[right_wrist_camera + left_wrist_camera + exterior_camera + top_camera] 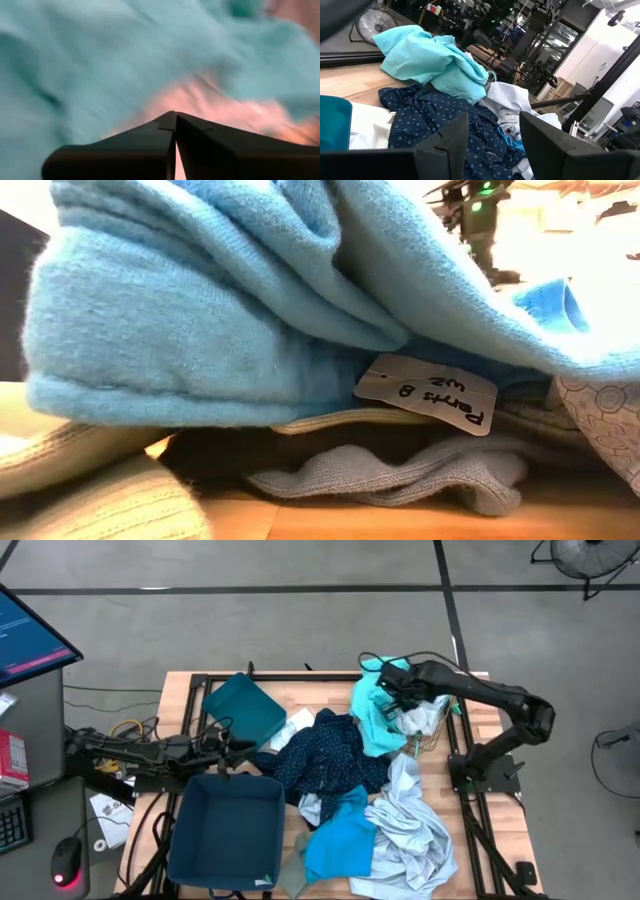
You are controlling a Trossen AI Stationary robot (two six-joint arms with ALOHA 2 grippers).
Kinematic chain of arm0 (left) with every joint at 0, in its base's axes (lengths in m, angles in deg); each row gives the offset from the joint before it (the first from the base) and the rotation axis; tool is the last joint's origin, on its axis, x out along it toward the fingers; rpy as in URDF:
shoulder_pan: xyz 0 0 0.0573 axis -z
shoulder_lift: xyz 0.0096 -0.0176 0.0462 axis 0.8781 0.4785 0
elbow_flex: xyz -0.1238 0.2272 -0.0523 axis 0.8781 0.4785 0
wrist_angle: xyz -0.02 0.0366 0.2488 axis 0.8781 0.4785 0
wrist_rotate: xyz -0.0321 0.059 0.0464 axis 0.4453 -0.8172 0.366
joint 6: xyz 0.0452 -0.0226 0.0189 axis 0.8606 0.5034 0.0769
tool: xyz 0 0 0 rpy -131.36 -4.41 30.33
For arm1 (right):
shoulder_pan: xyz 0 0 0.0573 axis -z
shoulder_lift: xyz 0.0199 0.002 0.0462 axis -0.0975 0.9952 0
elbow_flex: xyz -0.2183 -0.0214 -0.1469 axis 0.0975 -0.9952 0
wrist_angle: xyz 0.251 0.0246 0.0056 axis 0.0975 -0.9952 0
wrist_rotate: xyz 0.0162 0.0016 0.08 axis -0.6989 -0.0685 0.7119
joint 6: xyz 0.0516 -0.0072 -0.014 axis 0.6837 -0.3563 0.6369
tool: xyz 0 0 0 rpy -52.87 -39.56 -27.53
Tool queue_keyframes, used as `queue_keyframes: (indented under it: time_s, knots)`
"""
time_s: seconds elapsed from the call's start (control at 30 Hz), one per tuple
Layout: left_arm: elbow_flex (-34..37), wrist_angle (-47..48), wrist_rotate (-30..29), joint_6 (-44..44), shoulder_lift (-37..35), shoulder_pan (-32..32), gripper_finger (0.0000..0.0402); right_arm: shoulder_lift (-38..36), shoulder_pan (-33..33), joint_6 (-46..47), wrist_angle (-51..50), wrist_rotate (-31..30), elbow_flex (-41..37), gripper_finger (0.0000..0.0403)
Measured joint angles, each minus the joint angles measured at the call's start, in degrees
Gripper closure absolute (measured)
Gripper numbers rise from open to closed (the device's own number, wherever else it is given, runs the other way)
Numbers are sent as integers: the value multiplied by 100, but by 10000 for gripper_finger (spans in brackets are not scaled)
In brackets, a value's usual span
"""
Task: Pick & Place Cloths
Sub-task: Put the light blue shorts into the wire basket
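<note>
The soft turquoise-and-white cloth point(375, 705) lies bunched at the far right of the wooden table point(180, 690), partly on the navy cloth with tiny dots point(325, 755). The right gripper point(392, 683) sits over its middle with its jaws pressed together; nothing can be seen pinched between them. The left gripper point(492, 137) waits near the dark-blue plastic bin point(225, 830), jaws apart. The cloth looks light and floppy. It will likely sag and drag when lifted. A thick raised fold near the top looks like the best place to grab.
</note>
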Motion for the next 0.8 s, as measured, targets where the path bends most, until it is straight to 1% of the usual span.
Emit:
queue_keyframes:
  time_s: [0.1,0.17,0.2,0.3,0.37,0.43,0.5,0.57,0.67,0.8]
  knots:
    - [0,0,0,7,0,0,243,-169,54,441,-837,-374,-3,401]
    - [2,0,0,9,0,0,243,-234,132,496,-869,-437,-60,401]
    - [0,0,0,9,0,0,243,-264,149,418,-708,-422,-84,401]
    - [0,0,0,9,0,1,243,-420,90,-185,270,-261,-90,397]
    - [0,-4,0,9,0,2,243,-539,-14,-596,869,-135,-35,384]
    - [0,-25,0,2,0,0,243,-664,-83,-1011,1126,-159,49,361]
    - [0,-54,4,0,0,2,241,-723,-63,-1486,1267,-183,114,329]
    - [0,-94,3,-3,0,0,239,-742,91,-1913,1425,-133,120,289]
    - [0,-97,2,-7,0,0,234,-679,344,-2135,1826,104,148,208]
    - [0,-130,2,-9,0,0,227,-271,680,-2336,1748,407,140,92]
